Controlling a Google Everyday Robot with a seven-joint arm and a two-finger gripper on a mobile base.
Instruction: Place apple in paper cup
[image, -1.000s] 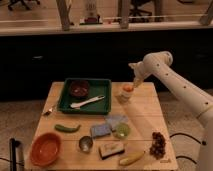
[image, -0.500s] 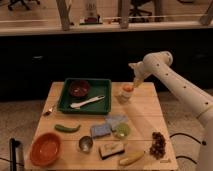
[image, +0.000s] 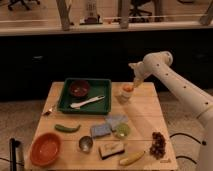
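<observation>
At the far right of the wooden table (image: 140, 120), the paper cup (image: 125, 96) stands upright with the apple (image: 128, 88) sitting in its mouth — the fruit is about as wide as the rim, so it perches on top rather than sinking in. The gripper (image: 136, 80) hangs just off the apple at about one o'clock, close but seemingly apart from it; whether its fingers are spread or closed, I cannot tell. At nine o'clock from the cup lies the green tray (image: 85, 95) — clear of the work, so placement looks essentially done.
</observation>
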